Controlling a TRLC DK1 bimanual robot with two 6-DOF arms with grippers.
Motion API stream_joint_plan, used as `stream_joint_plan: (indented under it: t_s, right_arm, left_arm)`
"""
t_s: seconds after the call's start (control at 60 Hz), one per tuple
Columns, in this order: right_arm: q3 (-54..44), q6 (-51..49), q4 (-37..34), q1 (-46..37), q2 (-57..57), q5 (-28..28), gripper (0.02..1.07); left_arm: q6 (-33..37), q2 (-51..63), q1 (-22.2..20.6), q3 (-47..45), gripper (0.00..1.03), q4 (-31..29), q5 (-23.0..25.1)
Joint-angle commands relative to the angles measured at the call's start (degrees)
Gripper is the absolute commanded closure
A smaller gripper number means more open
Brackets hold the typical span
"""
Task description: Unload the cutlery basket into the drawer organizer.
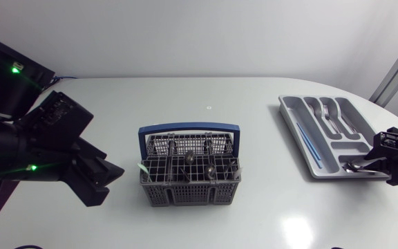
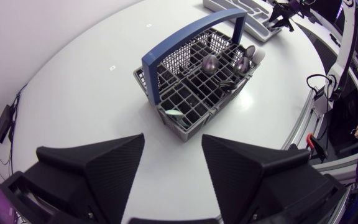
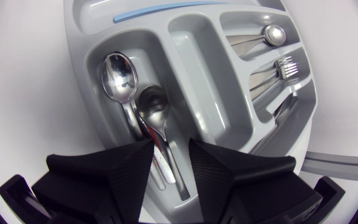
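The grey cutlery basket (image 1: 188, 181) with a blue handle (image 1: 188, 128) stands mid-table, several spoon handles and bowls (image 1: 191, 159) sticking up from its cells. My left gripper (image 1: 106, 182) hangs open to its left; in the left wrist view the basket (image 2: 194, 93) lies ahead of the gripper (image 2: 173, 169). The grey drawer organizer (image 1: 292, 114) sits at the right. My right gripper (image 1: 370, 164) hovers over its nearest compartment, open. Two spoons (image 3: 153, 112) lie there, the handle of one running between the fingers (image 3: 124, 167).
Other organizer compartments hold forks (image 3: 279, 70), further cutlery (image 3: 271, 35) and two thin blue sticks (image 1: 310, 146) in the long slot. Bare white table (image 1: 268, 214) surrounds the basket; its curved edge runs just beyond the organizer.
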Motion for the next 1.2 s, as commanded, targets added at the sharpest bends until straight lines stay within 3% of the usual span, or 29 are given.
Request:
stream_joint_plan:
  t_s: [0.0,0.017,0.217,0.467,0.517,0.633,0.733,1.067,1.183]
  right_arm:
    - [-2.1,-1.0,0.5,-0.3,-1.4,0.0,0.57]
    - [-2.6,-0.9,0.7,-0.3,-1.7,-0.1,0.57]
    - [-6.1,-0.1,1.4,0.7,-5.4,-1.4,0.57]
    - [-10.8,1.4,1.3,2.5,-11.1,-2.9,0.57]
    - [-11.6,1.7,1.3,2.8,-12.2,-3.5,0.57]
    - [-12.8,2.6,0.7,3.3,-14.6,-4.5,0.57]
    - [-13.8,3.1,-0.1,4.0,-16.6,-5.3,0.57]
    - [-20.0,4.9,-0.5,8.4,-24.9,-6.5,0.57]
    - [-22.4,5.6,-0.5,10.1,-28.5,-6.6,0.57]
  left_arm:
    - [-2.5,1.6,-0.7,-1.0,0.08,0.2,-0.5]
    - [-3.0,1.9,-0.8,-1.0,0.04,0.2,-0.5]
    - [-8.2,4.7,3.1,2.6,0.04,-0.6,-0.4]
    - [-10.0,7.5,3.3,4.8,0.1,-2.4,-0.3]
    - [-10.2,8.1,3.4,6.3,0.04,-4.2,-0.1]
    - [-10.1,12.1,5.0,9.2,0.04,-10.9,2.6]
    - [-9.1,13.6,5.5,9.9,0.04,-12.7,2.6]
    - [-8.4,14.4,5.6,9.2,0.04,-11.6,3.5]
    - [-11.5,14.6,5.4,8.6,0.04,-10.1,3.5]
